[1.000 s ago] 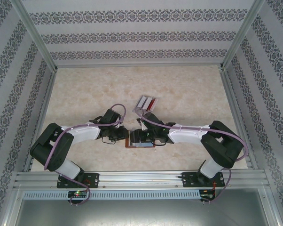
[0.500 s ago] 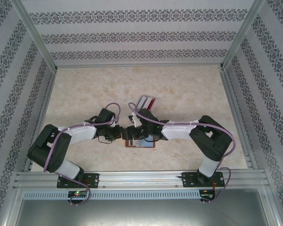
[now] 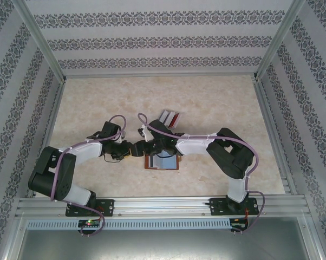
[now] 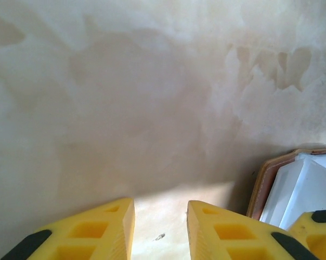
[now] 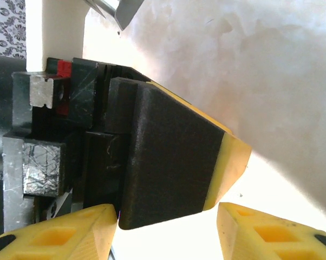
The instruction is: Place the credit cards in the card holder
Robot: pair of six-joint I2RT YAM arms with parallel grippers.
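Observation:
The card holder [image 3: 162,162] lies open on the table in the top view, its reddish-brown edge around pale grey pockets. In the left wrist view its brown edge [image 4: 265,183] and pale inside show at the lower right. The credit cards [image 3: 170,117], red, white and silver-grey, sit in a small stack on the table behind it. My left gripper [image 3: 128,151] [image 4: 160,208] is open over bare table just left of the holder. My right gripper [image 3: 143,147] [image 5: 167,212] is open too, tip to tip with the left one, whose black-padded yellow finger [image 5: 168,162] hangs just ahead of the right jaws. Neither holds anything.
The table top [image 3: 217,103] is pale marble-patterned, with open room at the back and right. Patterned walls and aluminium posts [image 3: 39,40] close in three sides. A rail [image 3: 163,205] runs along the near edge by the arm bases.
My right gripper has swung left off the card holder, uncovering it. The left gripper has drawn back to the left, and the two now meet beside the holder's left edge.

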